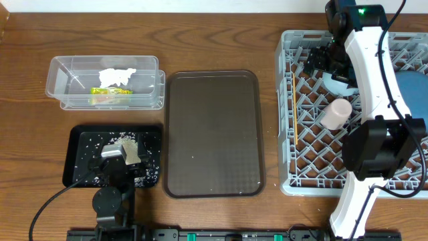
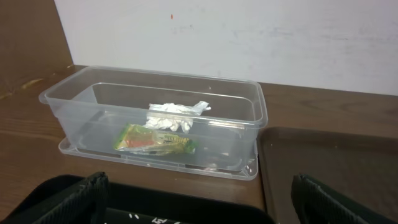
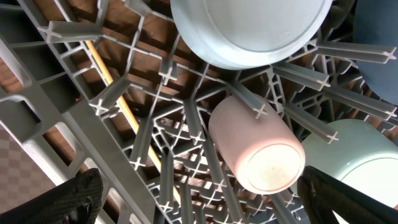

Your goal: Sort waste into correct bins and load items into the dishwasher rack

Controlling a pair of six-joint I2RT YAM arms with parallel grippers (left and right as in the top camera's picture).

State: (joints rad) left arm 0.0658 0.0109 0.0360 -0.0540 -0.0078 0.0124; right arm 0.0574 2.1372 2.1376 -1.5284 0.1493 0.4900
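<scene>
**Both grippers empty; waste binned, dishes racked**

The left gripper (image 1: 125, 152) is held well above the black tray (image 1: 72, 177). Its jaws are standing wide apart with nothing between them. The rice grains (image 1: 114, 142) are lying scattered across that tray, some of them below the gripper.

Just beyond, the clear tub (image 2: 261, 106) is holding the crumpled tissue (image 2: 176, 115), with the snack wrapper (image 2: 155, 140) lying flat in front of it. Dry rubbish is sitting apart from the food scraps, which reads as the sorting rule. The brown serving tray (image 1: 212, 134) is lying between the bins and the rack.

The right gripper (image 3: 199, 186) is hovering above the dishwasher rack (image 1: 283, 134), also spread wide and gripping nothing. It is looking down on the pink cup (image 3: 258, 149), which is lying on its side, wedged among the pegs.

The light-blue bowl (image 3: 249, 31) is sitting just beyond the cup and the pale-green bowl (image 3: 360, 155) just beside it. Both appear to be leaning on pegs. The dark-blue dish (image 1: 411, 87) is occupying the rack's right side. The wooden stick (image 3: 118, 93) is lying along the lattice near the left wall, where the ribs likely stop it rolling.

Judgement: sorting and loading are looking complete.
</scene>
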